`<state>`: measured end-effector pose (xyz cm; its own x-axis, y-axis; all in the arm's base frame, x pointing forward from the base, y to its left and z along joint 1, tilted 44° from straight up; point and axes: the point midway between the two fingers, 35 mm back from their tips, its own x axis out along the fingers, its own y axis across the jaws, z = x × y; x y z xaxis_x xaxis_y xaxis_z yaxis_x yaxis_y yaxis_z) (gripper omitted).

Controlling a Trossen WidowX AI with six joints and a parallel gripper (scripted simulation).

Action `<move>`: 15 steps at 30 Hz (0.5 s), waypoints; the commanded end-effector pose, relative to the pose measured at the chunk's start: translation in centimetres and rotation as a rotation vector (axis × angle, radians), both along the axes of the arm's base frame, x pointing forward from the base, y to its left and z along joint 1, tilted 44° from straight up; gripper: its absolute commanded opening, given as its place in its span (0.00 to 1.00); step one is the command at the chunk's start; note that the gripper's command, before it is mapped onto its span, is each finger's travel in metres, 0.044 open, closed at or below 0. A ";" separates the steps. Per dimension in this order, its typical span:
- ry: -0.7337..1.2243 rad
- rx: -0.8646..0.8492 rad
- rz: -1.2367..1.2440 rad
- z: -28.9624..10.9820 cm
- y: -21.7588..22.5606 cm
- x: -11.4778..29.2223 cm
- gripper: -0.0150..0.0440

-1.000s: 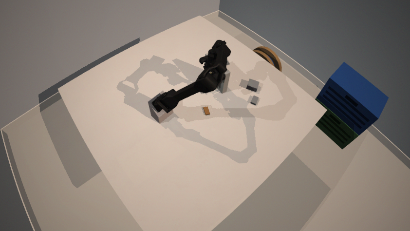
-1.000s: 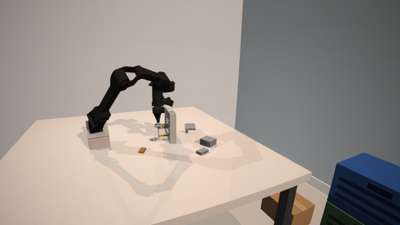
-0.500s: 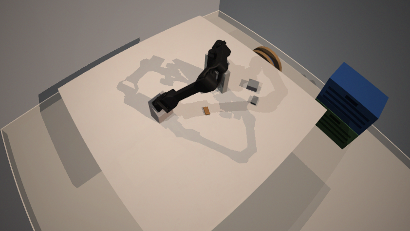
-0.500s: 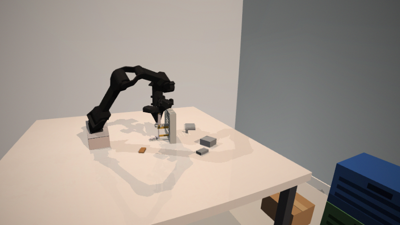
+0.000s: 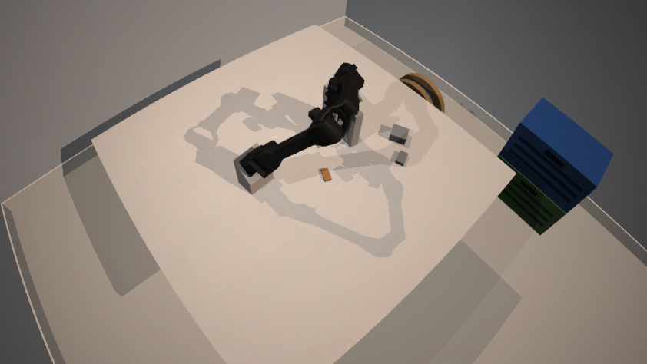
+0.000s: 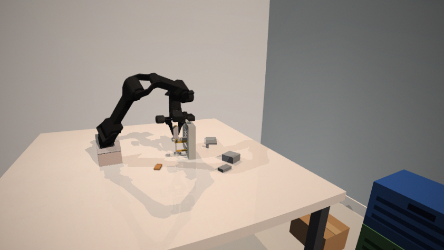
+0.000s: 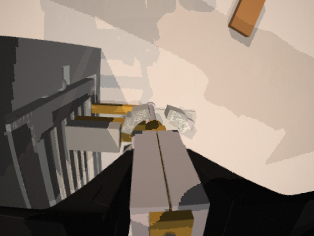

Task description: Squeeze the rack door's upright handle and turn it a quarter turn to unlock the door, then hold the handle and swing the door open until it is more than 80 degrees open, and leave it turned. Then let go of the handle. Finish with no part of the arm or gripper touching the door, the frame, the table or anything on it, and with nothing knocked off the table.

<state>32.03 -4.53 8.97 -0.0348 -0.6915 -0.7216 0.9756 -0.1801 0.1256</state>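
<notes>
The upright handle (image 6: pixel 175 131) (image 7: pixel 159 172) is pale grey with a dark seam and a yellow end. My gripper (image 6: pixel 176 134) (image 7: pixel 158 157) points down and is shut on it, with one black finger on each side. Yellow arms (image 7: pixel 111 108) run sideways from below the handle to the rack, and the handle's long top lies across them, roughly a quarter turn round. The slatted door face (image 7: pixel 50 106) looks flush with the grey rack frame (image 5: pixel 354 129) (image 6: pixel 192 142), with no open gap visible. In the top view the arm hides the handle and much of the rack.
An orange block (image 5: pixel 325 174) (image 6: pixel 157 166) (image 7: pixel 246 17) lies on the base side of the rack. A larger grey block (image 5: pixel 399 134) (image 6: pixel 231 156) and a smaller grey block (image 5: pixel 401 157) (image 6: pixel 224 168) lie beyond the rack. Another grey piece (image 6: pixel 210 140) stands behind it.
</notes>
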 end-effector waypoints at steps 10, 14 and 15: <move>-0.288 -0.017 -0.300 0.0 -0.1 0.0 0.29; -0.288 -0.017 -0.300 0.0 -0.1 0.0 0.29; -0.288 -0.017 -0.300 0.0 -0.1 0.0 0.29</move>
